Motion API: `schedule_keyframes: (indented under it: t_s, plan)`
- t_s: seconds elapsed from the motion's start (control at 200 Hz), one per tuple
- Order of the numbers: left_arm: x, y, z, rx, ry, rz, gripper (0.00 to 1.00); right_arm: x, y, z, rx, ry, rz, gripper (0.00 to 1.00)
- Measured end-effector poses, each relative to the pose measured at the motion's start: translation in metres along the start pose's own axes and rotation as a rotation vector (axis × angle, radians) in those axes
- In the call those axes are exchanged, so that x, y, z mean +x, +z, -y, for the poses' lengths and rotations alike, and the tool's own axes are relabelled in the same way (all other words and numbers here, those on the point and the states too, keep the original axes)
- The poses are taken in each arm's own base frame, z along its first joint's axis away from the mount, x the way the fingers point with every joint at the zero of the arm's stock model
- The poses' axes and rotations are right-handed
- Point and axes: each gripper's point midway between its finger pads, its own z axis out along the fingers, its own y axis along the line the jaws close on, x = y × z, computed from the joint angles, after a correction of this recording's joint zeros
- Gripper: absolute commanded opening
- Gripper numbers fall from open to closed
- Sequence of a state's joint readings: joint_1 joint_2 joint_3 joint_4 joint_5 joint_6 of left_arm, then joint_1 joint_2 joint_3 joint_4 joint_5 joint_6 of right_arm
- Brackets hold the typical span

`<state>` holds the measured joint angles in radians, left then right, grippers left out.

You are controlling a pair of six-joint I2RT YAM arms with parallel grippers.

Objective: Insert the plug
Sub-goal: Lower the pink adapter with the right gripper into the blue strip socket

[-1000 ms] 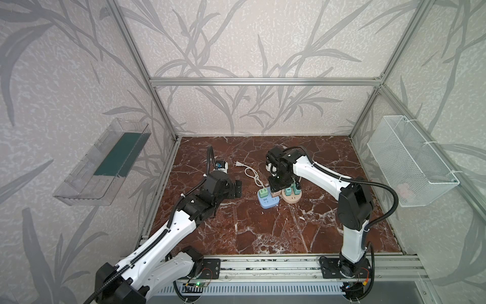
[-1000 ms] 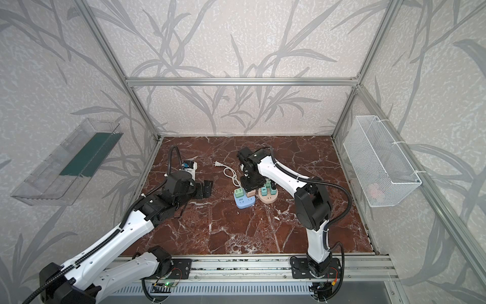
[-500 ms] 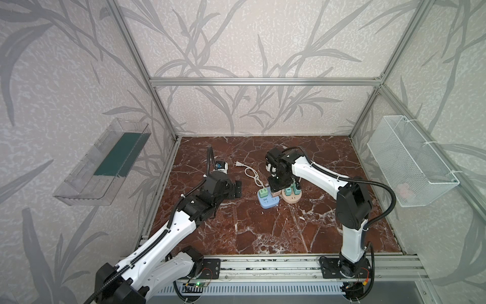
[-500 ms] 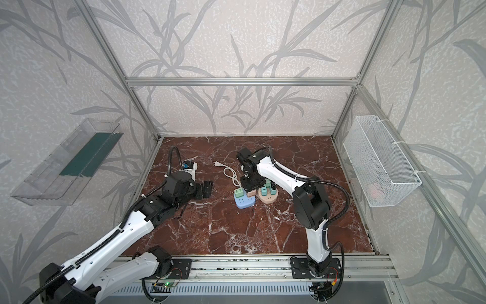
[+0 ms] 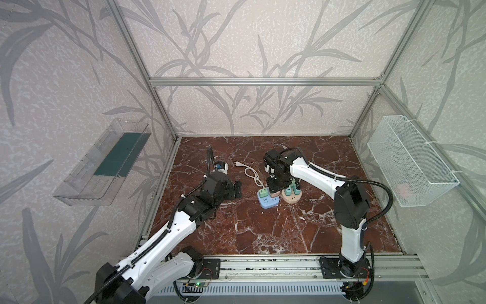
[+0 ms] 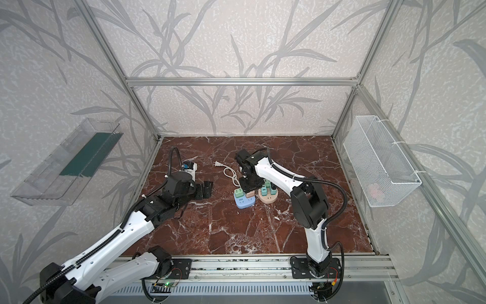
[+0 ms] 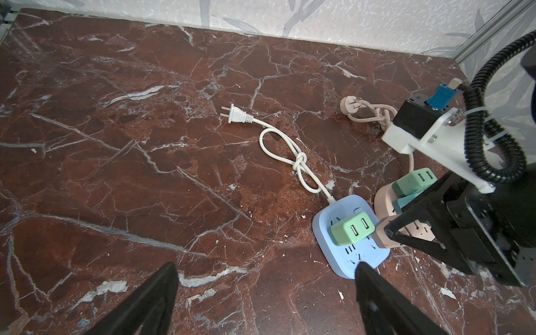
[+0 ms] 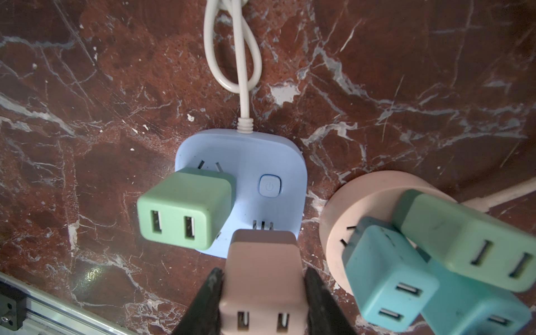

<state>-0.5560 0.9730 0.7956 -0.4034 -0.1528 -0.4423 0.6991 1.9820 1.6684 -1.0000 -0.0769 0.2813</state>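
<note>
Pink plug (image 8: 262, 272) sits clamped between the two black fingers (image 8: 208, 298) of the right gripper (image 8: 262, 275), which are drawn in narrow against its sides, USB ports facing the wrist camera. Its metal prongs (image 8: 262, 224) are hidden beneath the body, right at a socket by the edge of the blue strip (image 8: 246, 156); whether their tips are in the slots I cannot tell. A green plug (image 8: 185, 208) already stands in the blue strip just beside it, close enough to crowd the fingers. Next to that lies a round strip (image 8: 374, 185) carrying teal and green plugs. The left gripper (image 7: 265, 264) hangs wide open and empty over the table (image 7: 116, 145), apart from the blue strip. By my reckoning pick-up and alignment are done; what is left is pressing down until the prongs are fully in, then letting go.
</note>
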Motion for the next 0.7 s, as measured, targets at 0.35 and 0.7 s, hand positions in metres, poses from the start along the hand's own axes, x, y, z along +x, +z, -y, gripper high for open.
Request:
schedule_keyframes:
  t_s: [0.35,0.7]
  plan:
    - [0.0021,0.0018,-0.0010,-0.002,-0.003,0.000,0.94,-0.0001,0.0009,0.0002,0.016,-0.001,0.003,0.00]
    - [0.0027,0.0025,-0.0012,-0.003,-0.003,0.001,0.94,0.0024,0.0069,-0.0076,0.022,-0.015,-0.005,0.00]
